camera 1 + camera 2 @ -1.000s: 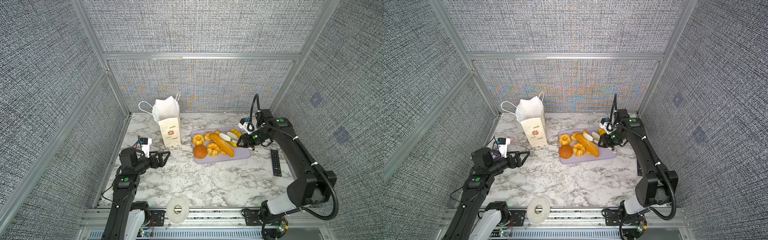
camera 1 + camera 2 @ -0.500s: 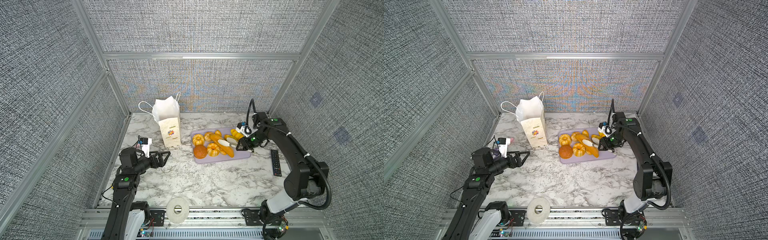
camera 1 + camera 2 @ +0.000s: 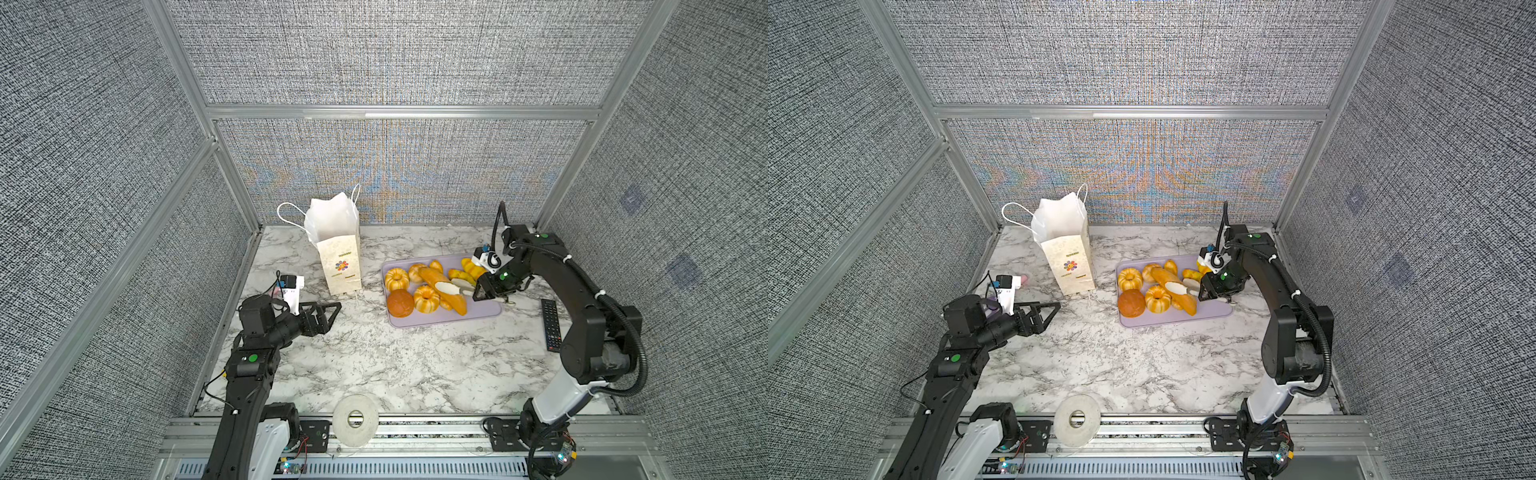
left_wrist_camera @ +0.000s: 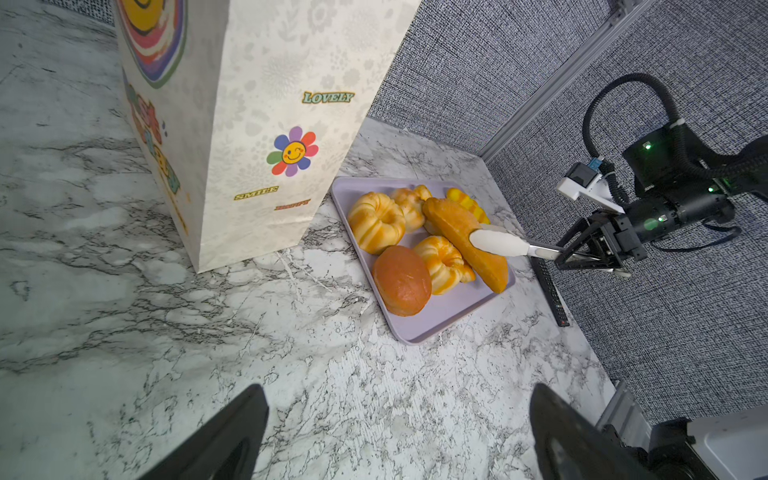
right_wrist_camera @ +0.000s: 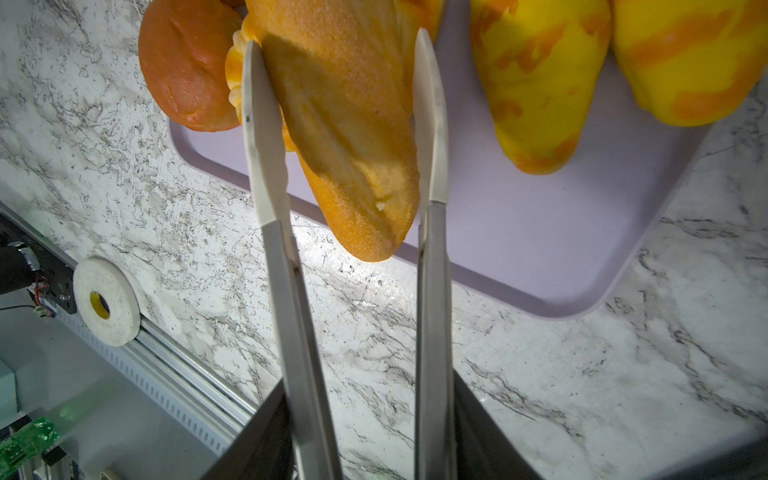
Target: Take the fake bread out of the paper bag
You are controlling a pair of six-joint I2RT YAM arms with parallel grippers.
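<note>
The paper bag point(image 3: 338, 257) point(image 3: 1069, 257) point(image 4: 257, 124) stands upright and open at the back left; its inside does not show. The fake bread lies on a lilac tray point(image 3: 486, 311) point(image 3: 1217, 313): ring buns point(image 3: 395, 278), a round brown bun point(image 3: 400, 302), yellow striped rolls point(image 5: 536, 83) and a long loaf point(image 3: 430, 275) point(image 5: 345, 124). My right gripper point(image 3: 484, 291) point(image 5: 370, 386) is shut on metal tongs point(image 5: 432, 270), whose white tips flank the loaf's near end. My left gripper point(image 3: 332, 316) point(image 4: 397, 399) hovers open and holds nothing in front of the bag.
A black remote control point(image 3: 550, 324) lies right of the tray. A white tape roll point(image 3: 355, 419) sits on the front rail. Grey panels wall in the marble table on three sides.
The right arm has swung the tongs toward the front along the tray, so their tips now sit around the long loaf. The left arm has not moved.
</note>
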